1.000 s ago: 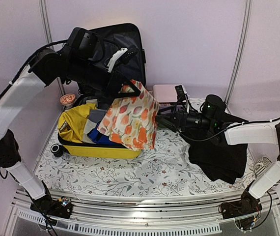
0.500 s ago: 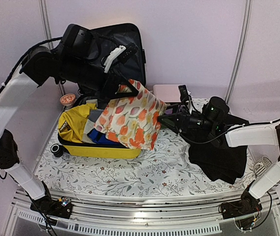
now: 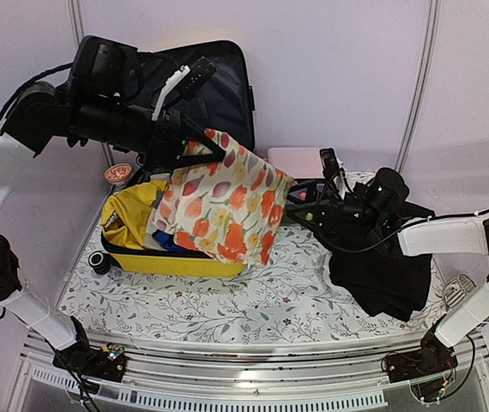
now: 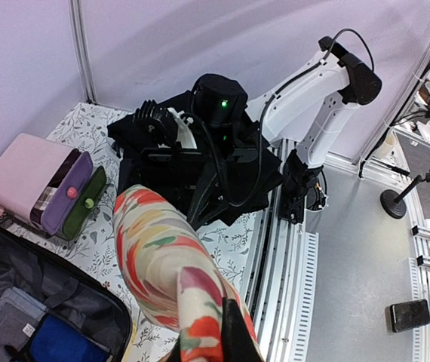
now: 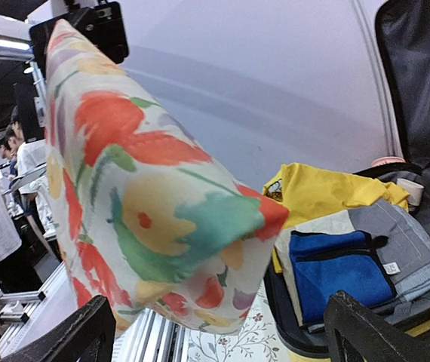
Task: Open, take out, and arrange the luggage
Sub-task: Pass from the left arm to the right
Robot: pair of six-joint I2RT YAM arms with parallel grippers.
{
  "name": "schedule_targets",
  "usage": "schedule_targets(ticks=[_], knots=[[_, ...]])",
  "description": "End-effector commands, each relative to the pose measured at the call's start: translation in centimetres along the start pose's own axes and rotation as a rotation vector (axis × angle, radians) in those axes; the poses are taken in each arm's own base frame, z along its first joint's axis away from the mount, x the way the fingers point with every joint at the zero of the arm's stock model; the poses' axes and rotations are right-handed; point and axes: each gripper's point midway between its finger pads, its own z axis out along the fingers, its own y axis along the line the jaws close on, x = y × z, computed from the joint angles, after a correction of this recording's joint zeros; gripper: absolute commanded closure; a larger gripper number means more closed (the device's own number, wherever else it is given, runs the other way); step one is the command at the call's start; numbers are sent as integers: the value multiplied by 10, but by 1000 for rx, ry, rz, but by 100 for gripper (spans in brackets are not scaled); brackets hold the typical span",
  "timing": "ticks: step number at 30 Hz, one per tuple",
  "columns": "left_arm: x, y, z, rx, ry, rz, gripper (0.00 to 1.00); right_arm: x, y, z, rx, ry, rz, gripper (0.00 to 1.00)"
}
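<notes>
The left pincer (image 3: 195, 148) is clenched on a soft, light floral cloth (image 3: 227, 202); the right pincer (image 3: 300, 204) is released. The luggage (image 3: 176, 262) has a rigid, glossy shell, likely slippery; take hold at the rim.

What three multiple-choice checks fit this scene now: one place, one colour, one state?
1. Where is the pink drawer box?
A. Inside the luggage
B. On the table, right of the luggage, at the back
C. On the floor
2. What colour is the luggage shell?
A. Red
B. White
C. Yellow
3. How is the floral cloth?
A. Folded inside the luggage
B. Lifted, hanging from the shut left tool
C. Spread flat on the table
Key: 1 B, it sits beside the raised lid; 2 C, the glossy shell shows yellow; 3 B, the left tool pinches its top edge, while the right tool stands open beside it.
</notes>
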Motion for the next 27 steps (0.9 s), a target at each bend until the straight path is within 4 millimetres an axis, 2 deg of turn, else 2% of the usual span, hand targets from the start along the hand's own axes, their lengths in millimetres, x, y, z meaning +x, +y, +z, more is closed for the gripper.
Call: schedule_targets(ticks=[1, 7, 12, 13, 17, 22, 24, 27], knots=[[-5, -22, -8, 85, -39, 71, 100, -18, 31, 6, -188, 1, -93, 1], [-5, -27, -10, 108, -43, 86, 100, -22, 45, 21, -295, 26, -92, 1], [-7, -34, -17, 132, -58, 98, 100, -21, 45, 26, -345, 29, -100, 3], [-7, -35, -19, 137, -62, 101, 100, -22, 47, 27, -364, 27, -105, 7], [-6, -34, -21, 121, -62, 101, 100, -26, 56, 25, -426, 28, -99, 39], [-1, -24, -21, 60, -60, 94, 100, -30, 63, 20, -423, 26, -88, 88], [2, -18, -20, 28, -56, 88, 100, -33, 66, 16, -401, 18, -85, 96], [6, -10, -20, -18, -56, 85, 100, -39, 63, 11, -331, 16, -51, 98]])
